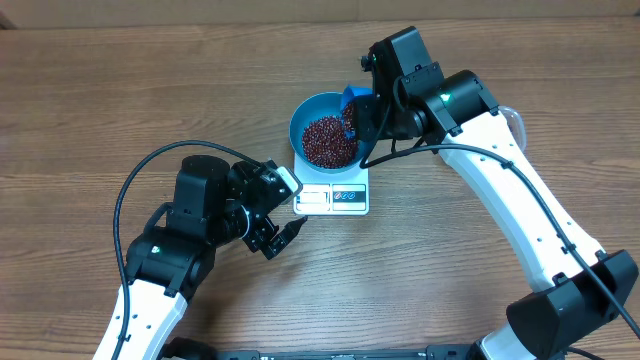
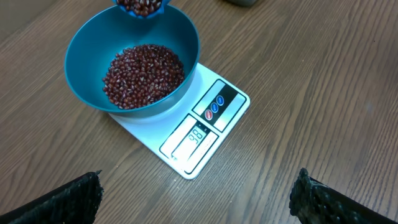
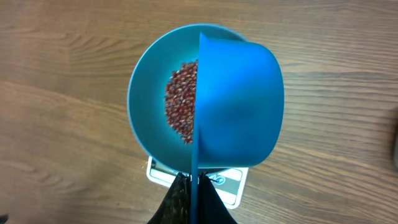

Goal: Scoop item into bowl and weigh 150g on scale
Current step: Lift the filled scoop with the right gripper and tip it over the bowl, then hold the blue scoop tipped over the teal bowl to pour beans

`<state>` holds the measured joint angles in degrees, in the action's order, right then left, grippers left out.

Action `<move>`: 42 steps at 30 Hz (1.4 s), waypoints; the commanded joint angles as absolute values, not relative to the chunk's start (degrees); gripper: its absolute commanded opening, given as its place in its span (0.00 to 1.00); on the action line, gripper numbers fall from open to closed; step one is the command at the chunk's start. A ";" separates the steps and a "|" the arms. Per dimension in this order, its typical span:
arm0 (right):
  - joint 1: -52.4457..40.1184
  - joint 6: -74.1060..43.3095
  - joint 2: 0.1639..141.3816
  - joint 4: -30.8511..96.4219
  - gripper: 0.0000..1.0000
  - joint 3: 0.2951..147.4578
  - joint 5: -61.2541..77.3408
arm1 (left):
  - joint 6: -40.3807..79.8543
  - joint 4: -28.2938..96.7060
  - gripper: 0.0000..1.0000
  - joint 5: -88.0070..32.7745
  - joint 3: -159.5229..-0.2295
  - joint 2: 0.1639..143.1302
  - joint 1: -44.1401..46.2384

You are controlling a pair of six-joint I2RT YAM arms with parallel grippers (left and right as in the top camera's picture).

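Beans [image 2: 143, 74] lie heaped in bowl [image 2: 84, 56], which sits on scale [image 2: 144, 129]. Its display [image 2: 196, 134] seems to read 98, so you look short of target and more must go in. Button markings are too small to read. Your right gripper [image 3: 193, 190] is clamped on the handle of scoop [image 3: 239, 106], tipped over the bowl. Your left gripper [image 2: 196, 198] gapes wide and empty near the scale.

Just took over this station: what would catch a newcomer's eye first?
A blue bowl of red-brown beans sits on a white scale at the centre. The right gripper, shut on a blue scoop, holds it tilted over the bowl's rim with beans at its lip. The left gripper hangs open near the scale's display end.
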<state>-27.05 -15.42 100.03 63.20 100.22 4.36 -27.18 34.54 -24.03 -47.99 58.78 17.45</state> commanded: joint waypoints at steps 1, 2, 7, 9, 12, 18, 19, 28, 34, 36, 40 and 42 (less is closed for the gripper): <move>-27.31 -18.26 98.37 62.04 0.04 102.02 1.02 | -27.00 34.48 1.00 -25.06 -47.70 58.87 16.91; -27.33 -18.33 98.37 61.91 0.04 102.02 1.06 | -27.00 34.48 1.00 -25.06 -47.70 58.87 16.91; -27.33 -19.77 98.37 61.54 0.04 102.02 0.89 | -27.00 34.48 1.00 -25.08 -47.70 58.87 16.91; -27.33 -19.75 98.37 61.56 0.04 102.02 0.89 | -27.00 34.48 0.99 -25.08 -47.70 58.87 16.91; -27.38 -19.75 98.37 61.58 0.04 102.00 0.89 | -26.98 34.48 1.00 -25.08 -47.70 58.87 16.91; -28.10 -19.75 98.39 61.54 0.04 101.97 0.86 | -27.00 34.48 1.00 -25.08 -47.70 58.87 16.91; -28.45 -19.75 98.39 61.56 0.04 101.97 0.73 | -27.00 34.48 0.99 -25.08 -47.70 58.87 16.91; -31.40 -20.21 98.43 61.54 0.04 101.97 -4.10 | -27.00 34.48 1.00 -25.08 -47.70 58.87 16.91; -32.49 -21.04 98.50 61.56 0.04 101.95 -7.49 | -27.00 34.48 0.99 -25.06 -47.70 58.87 16.91; -32.93 -21.04 98.54 61.56 0.04 101.95 -8.25 | -27.00 34.48 0.99 -25.08 -47.70 58.87 16.91; -33.87 -21.06 98.96 61.56 0.04 101.95 -10.07 | -27.00 34.48 0.99 -25.08 -47.70 58.87 16.91; -34.41 -21.02 99.24 61.56 0.04 101.95 -10.59 | -27.00 34.48 1.00 -25.08 -47.70 58.87 16.91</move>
